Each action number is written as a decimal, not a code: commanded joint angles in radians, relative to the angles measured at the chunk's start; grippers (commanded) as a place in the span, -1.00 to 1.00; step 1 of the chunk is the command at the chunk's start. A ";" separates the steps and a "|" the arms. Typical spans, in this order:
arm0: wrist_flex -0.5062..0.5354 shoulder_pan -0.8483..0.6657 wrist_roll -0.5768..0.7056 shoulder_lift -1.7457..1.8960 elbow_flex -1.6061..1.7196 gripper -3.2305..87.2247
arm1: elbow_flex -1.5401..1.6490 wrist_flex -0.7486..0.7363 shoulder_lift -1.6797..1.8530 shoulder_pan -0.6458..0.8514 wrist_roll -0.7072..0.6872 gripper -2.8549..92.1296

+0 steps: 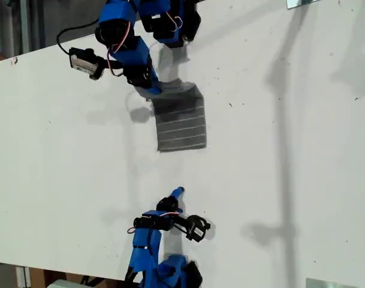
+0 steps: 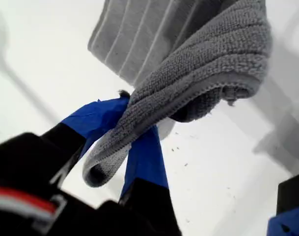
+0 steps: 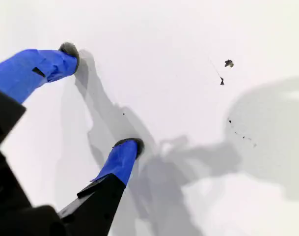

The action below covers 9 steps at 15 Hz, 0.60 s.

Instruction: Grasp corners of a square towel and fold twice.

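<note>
Tool [image 2: 121,130] one pinches folded grey striped towel [image 1: 181,123], seemingly by its hem.

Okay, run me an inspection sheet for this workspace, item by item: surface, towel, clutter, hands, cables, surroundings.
Surface: white table, a few small dark specks, arm shadows.
Job's things: grey striped towel lying folded, one hemmed corner lifted off the table.
Clutter: nothing seen besides tiny crumbs.
Hands: my first hand is shut on the towel's corner, at the top of the exterior view; my second hand is open over bare table, holding nothing, at the bottom of the exterior view.
Cables: black cable looping off the first arm; red and white wires on it.
Surroundings: metal brackets at the table's edges; beyond that, too little shows to tell.
</note>
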 commanded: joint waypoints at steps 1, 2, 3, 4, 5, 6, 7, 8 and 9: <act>0.005 -0.018 0.014 -0.002 -0.041 -0.20 | -0.291 -0.043 -0.261 -0.044 -0.169 -0.94; 0.005 -0.018 0.015 -0.003 -0.043 -0.20 | -0.410 -0.017 -0.380 -0.061 -0.186 -0.94; 0.005 -0.018 0.015 -0.005 -0.043 -0.20 | -0.483 -0.017 -0.469 -0.066 -0.210 -0.94; 0.005 -0.018 0.015 -0.005 -0.043 -0.20 | -0.515 -0.029 -0.531 -0.061 -0.227 -0.94; 0.005 -0.015 0.012 -0.005 -0.043 -0.20 | -0.540 -0.043 -0.583 -0.055 -0.238 -0.94; 0.005 -0.015 0.014 -0.005 -0.043 -0.20 | -0.577 -0.057 -0.643 -0.055 -0.256 -0.94; 0.005 -0.015 0.017 -0.005 -0.043 -0.20 | -0.614 -0.061 -0.698 -0.052 -0.258 -0.94; 0.003 -0.012 0.014 -0.005 -0.043 -0.21 | -0.629 -0.094 -0.741 -0.049 -0.270 -0.90; 0.003 -0.011 0.014 -0.006 -0.044 -0.21 | -0.683 -0.147 -0.802 -0.060 -0.327 -0.47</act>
